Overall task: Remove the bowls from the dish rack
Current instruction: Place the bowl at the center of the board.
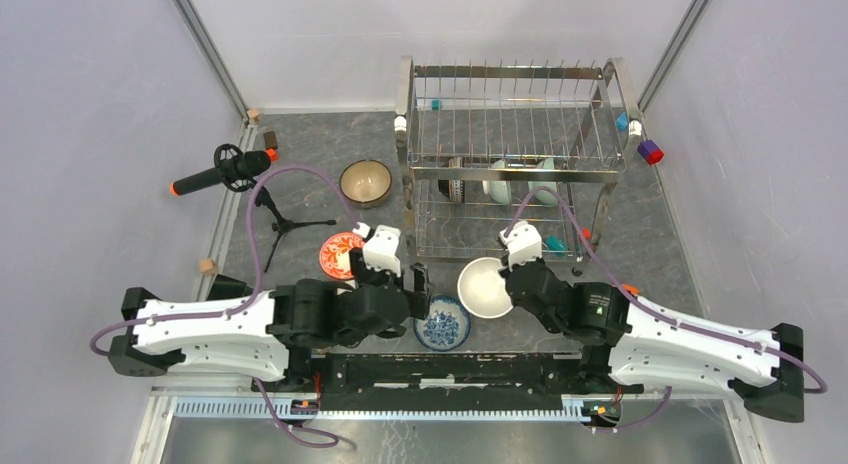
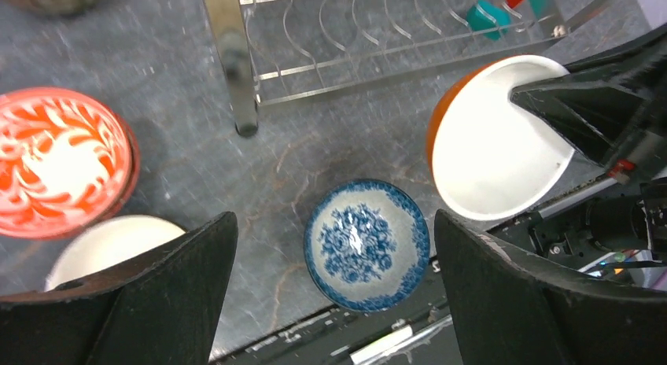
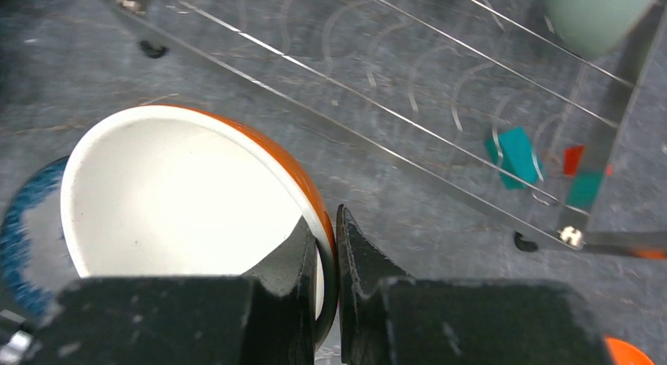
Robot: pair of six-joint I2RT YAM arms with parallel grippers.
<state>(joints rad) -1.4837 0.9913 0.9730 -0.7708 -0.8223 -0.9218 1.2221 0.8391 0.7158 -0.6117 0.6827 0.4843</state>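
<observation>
Over the grey table (image 1: 640,244) the right gripper (image 3: 337,233) pinches the rim of the orange bowl (image 3: 181,200), which hangs just left of it, and I'd lower it level, clear of the blue bowl (image 1: 442,324) further left.

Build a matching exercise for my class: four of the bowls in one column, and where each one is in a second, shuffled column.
Column 1:
1 orange bowl
2 blue-and-white bowl
3 tan bowl
4 pale green bowl

Column 2:
A in the dish rack, lower tier
B on the table, left of the dish rack
C rim pinched in the right hand
D on the table at its near edge

Pairs: 1-C; 2-D; 3-B; 4-A
</observation>
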